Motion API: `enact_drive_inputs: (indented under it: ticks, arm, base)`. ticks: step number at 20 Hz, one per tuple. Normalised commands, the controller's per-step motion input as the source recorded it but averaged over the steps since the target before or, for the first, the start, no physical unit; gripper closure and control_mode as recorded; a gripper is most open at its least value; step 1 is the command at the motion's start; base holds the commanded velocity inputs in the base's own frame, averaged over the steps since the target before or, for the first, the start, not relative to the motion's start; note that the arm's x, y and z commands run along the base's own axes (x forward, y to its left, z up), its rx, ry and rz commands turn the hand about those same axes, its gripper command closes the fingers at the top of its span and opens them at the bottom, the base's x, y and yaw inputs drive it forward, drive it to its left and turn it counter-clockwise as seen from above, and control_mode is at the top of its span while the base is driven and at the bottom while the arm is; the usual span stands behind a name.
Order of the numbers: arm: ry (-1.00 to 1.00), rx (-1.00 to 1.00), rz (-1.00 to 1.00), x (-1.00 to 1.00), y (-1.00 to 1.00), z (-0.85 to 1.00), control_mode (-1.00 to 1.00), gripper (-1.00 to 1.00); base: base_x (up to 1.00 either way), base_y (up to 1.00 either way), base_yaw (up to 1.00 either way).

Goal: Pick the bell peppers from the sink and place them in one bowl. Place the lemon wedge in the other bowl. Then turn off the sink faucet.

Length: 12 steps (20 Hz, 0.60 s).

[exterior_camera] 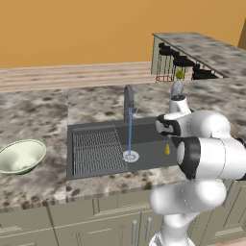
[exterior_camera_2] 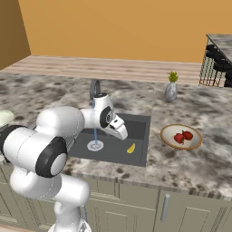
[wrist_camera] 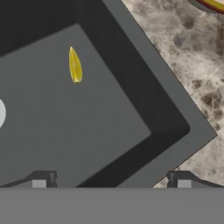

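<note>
Two red bell peppers lie in the shallow tan bowl on the counter, right of the sink. The yellow lemon wedge rests on the sink floor, right of the drain. My gripper hangs open and empty over the sink's near right corner, a short way from the wedge. A thin blue stream of water runs from the faucet down to the drain. The pale green bowl stands on the counter left of the sink.
A ridged wire rack covers the sink's left half. A grey vase with a small plant stands behind the tan bowl. Dark bar stools sit under a far counter. My own arm blocks the sink's right end in the left base view.
</note>
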Motion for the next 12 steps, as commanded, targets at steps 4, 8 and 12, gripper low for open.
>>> enact_drive_inputs:
  ticks: [4, 8, 12]
  arm:
    - [0.0, -0.05, 0.0, 0.17, 0.01, -0.15, -1.0, -1.0]
    - [0.0, -0.05, 0.0, 0.17, 0.0, -0.29, -1.0, -1.0]
    - [0.01, -0.03, 0.0, 0.18, 0.0, -0.26, -1.0, -1.0]
  base:
    - [0.0, 0.0, 0.0]
    - [0.0, 0.0, 0.0]
    - [0.0, 0.0, 0.0]
